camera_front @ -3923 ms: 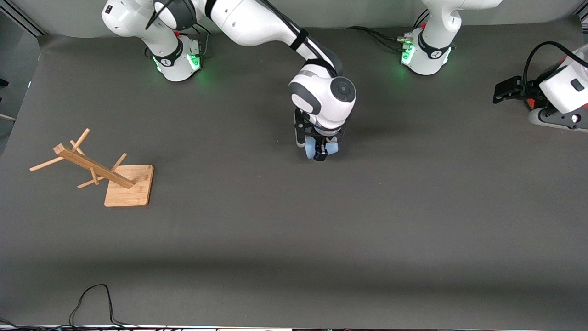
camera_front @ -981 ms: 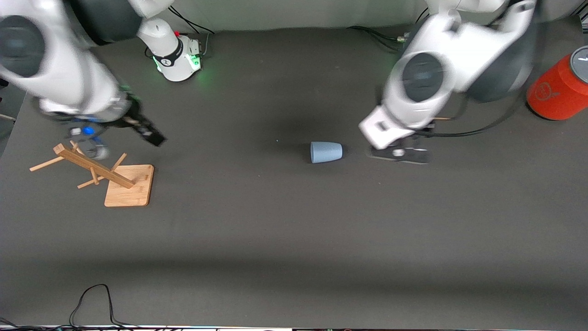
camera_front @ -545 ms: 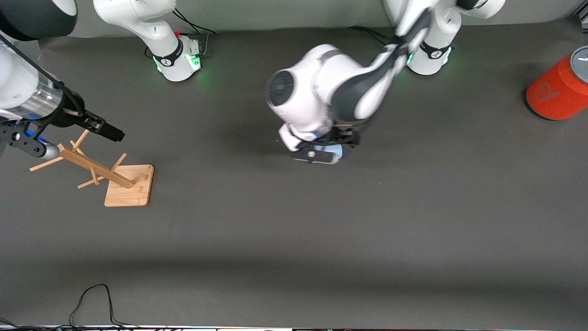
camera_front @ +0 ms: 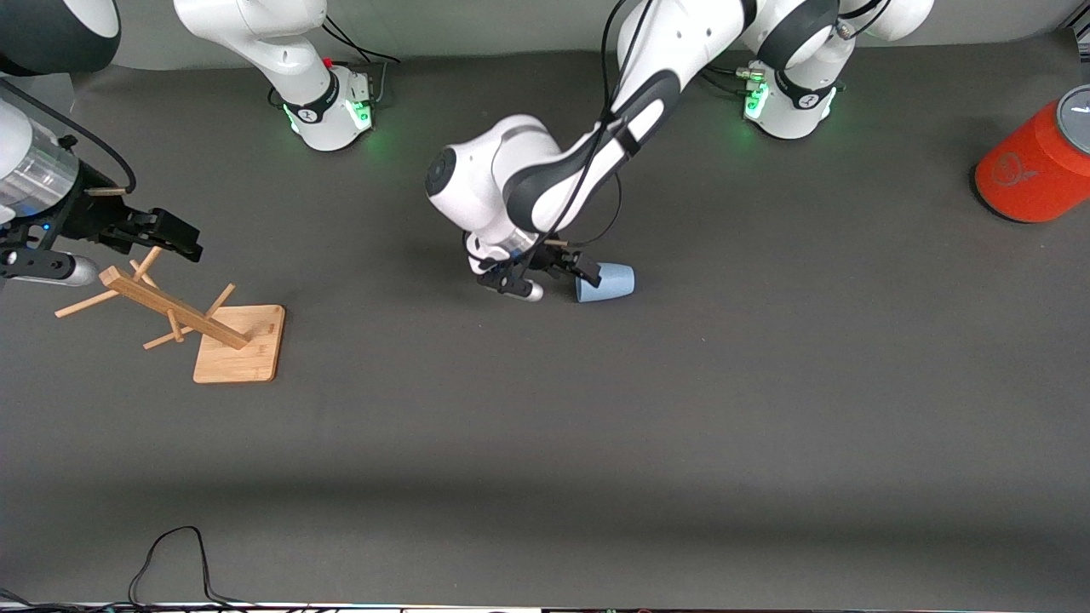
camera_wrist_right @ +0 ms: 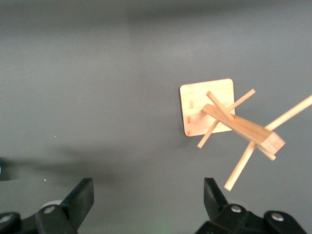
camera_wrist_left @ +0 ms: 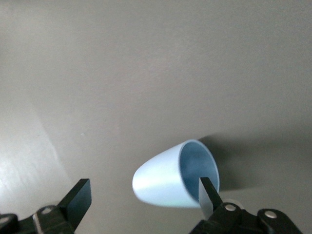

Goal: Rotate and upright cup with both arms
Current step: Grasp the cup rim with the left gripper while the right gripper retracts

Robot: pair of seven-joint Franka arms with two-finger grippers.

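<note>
Left gripper [camera_front: 569, 270] sits low at the rim end of the one cup [camera_front: 606, 283], fingers spread and gripping nothing — both fingers are still outside its mouth. That cup lies on its side mid-table; it looks light, stiff and smooth, likely to roll, so pinching the wall at the rim seems best. Right gripper [camera_front: 162, 236] waits with fingers spread over the single wooden rack [camera_front: 228, 339]. One orange-red cylinder [camera_front: 1032, 169] stands at the left arm's end of the table.

White arms [camera_front: 545, 179], dark joint bands, green-lit bases [camera_front: 341, 115].
</note>
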